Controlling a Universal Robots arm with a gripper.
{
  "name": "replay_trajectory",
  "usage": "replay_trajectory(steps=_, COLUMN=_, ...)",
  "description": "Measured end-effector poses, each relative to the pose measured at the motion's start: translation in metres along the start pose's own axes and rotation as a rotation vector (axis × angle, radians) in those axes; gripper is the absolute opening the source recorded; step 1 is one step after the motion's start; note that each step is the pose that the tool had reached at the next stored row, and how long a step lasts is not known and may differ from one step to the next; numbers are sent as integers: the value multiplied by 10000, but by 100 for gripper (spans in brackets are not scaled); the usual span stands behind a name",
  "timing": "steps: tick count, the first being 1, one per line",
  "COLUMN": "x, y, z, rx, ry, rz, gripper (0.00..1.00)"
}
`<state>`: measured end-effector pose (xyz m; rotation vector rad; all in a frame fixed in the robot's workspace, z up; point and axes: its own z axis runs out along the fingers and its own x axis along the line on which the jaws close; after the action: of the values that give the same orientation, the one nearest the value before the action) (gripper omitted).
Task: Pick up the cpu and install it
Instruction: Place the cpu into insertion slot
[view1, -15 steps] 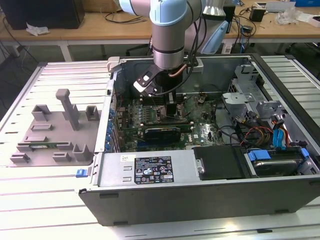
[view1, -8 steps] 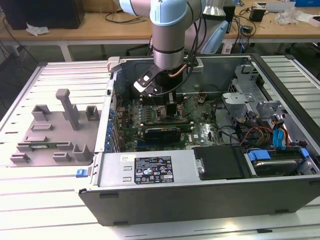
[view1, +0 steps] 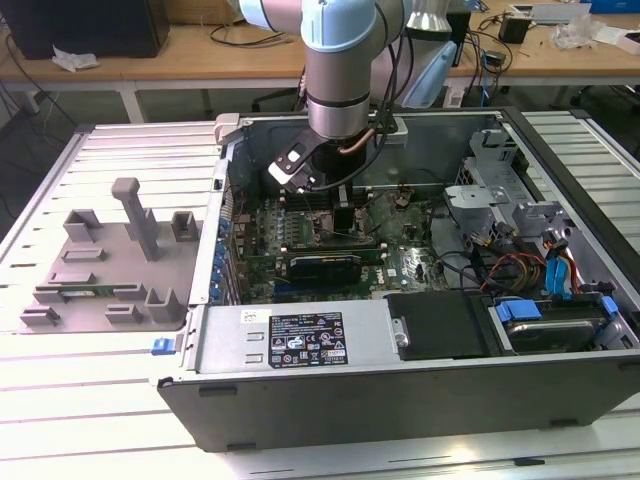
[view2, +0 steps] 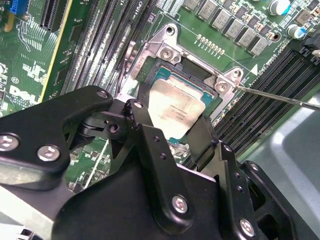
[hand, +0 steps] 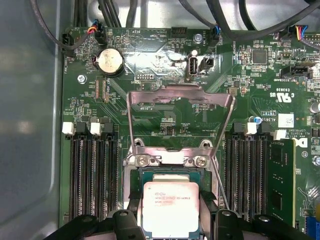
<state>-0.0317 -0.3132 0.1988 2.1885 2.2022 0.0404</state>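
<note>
Black jaws clamped on the cpu (hand: 171, 207), silver face up, flat, edges parallel to open socket (hand: 170, 172)

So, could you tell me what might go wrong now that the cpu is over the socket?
The cpu hangs in the tool over the open socket; any tilt or offset on lowering could damage both. The thin lever runs close beside one finger and might snag it.

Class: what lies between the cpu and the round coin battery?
In the first wrist view, the socket's raised metal frame stands between the cpu and the coin battery.
</note>
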Motion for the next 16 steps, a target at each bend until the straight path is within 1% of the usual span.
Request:
replay_trajectory(steps=8, x=0, y=0, z=12, rx=0, ry=-1, rz=-2, gripper=54)
replay_trajectory(steps=9, x=3, y=2, z=18, rx=-10, ry=17, rz=-1, gripper=54)
replay_trajectory(steps=11, x=2, y=1, z=16, rx=-4, ry=5, rz=-2, gripper=55)
replay_trajectory(steps=12, x=0, y=0, z=15, rx=-1, ry=0, rz=-2, gripper=62)
replay_trajectory(steps=14, x=0, y=0, z=15, rx=0, ry=-1, rz=-2, gripper=62)
replay_trajectory(steps=16, x=0, y=1, z=-1, rx=-1, ry=1, rz=-1, gripper=62)
